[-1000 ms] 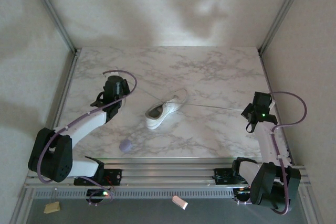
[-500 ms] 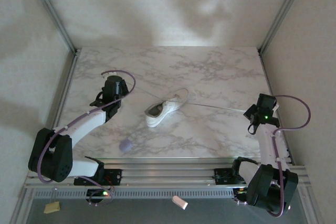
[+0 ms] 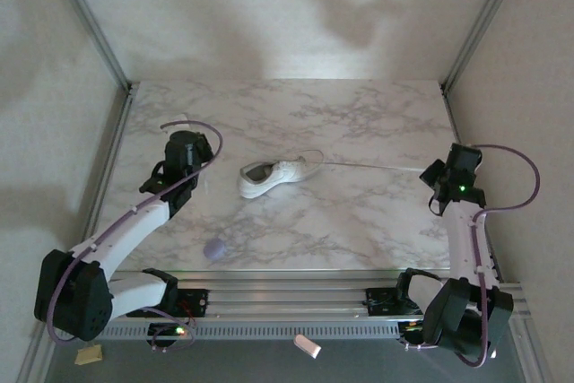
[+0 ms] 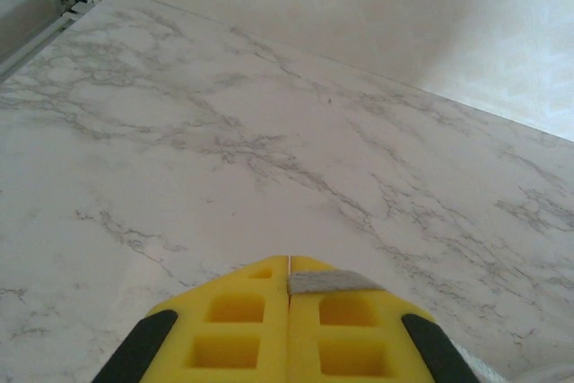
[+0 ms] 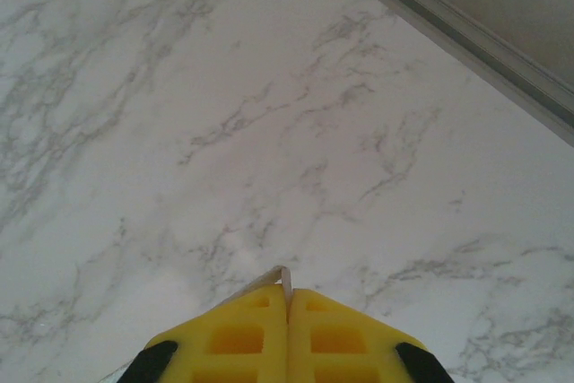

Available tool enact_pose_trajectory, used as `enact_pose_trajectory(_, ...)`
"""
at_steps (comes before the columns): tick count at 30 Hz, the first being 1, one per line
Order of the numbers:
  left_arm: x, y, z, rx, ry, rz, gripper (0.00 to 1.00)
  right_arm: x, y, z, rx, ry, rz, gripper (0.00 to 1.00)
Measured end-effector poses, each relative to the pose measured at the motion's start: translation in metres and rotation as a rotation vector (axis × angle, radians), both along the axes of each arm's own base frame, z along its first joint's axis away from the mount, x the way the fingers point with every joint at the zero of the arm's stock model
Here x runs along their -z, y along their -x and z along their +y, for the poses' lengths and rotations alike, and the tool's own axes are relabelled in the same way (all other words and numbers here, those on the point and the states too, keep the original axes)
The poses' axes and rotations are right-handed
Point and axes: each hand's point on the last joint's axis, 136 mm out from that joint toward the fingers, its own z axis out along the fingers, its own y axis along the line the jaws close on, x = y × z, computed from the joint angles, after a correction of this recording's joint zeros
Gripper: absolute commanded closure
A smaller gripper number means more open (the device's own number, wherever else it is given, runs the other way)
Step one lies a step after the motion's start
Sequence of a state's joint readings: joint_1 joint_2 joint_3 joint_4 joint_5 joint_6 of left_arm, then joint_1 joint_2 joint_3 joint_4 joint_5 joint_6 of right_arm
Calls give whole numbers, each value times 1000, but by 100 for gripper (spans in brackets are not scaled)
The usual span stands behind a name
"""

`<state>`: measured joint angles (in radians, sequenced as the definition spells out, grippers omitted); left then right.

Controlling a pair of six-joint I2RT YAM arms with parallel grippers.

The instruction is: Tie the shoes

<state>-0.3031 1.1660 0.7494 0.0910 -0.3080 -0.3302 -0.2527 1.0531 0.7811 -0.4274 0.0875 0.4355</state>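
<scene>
Midway between jaws: sneaker (image 3: 273, 175); left jaws pinched shut on lace end (image 4: 332, 282), right jaws shut on other lace (image 3: 377, 168).

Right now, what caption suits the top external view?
Left gripper and right gripper, each shut on a lace, flank the white sneaker.

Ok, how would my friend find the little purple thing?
Start at the marble table. Look along its near edge, on the left arm's side. The purple blob sits there alone, small, round and lavender, unlike the white sneaker farther back.
</scene>
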Motion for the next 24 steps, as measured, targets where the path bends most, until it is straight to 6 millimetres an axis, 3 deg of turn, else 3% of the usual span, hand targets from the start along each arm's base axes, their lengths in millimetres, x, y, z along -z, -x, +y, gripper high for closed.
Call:
enact_pose_trajectory(16,-22,23,7,-1,15,-38,100,-33,-18,1,-20,4,-69,100)
enact_pose_trajectory(24,-22,31,8,9,21,-41,100,-36,-22,1,-25,4,-71,100)
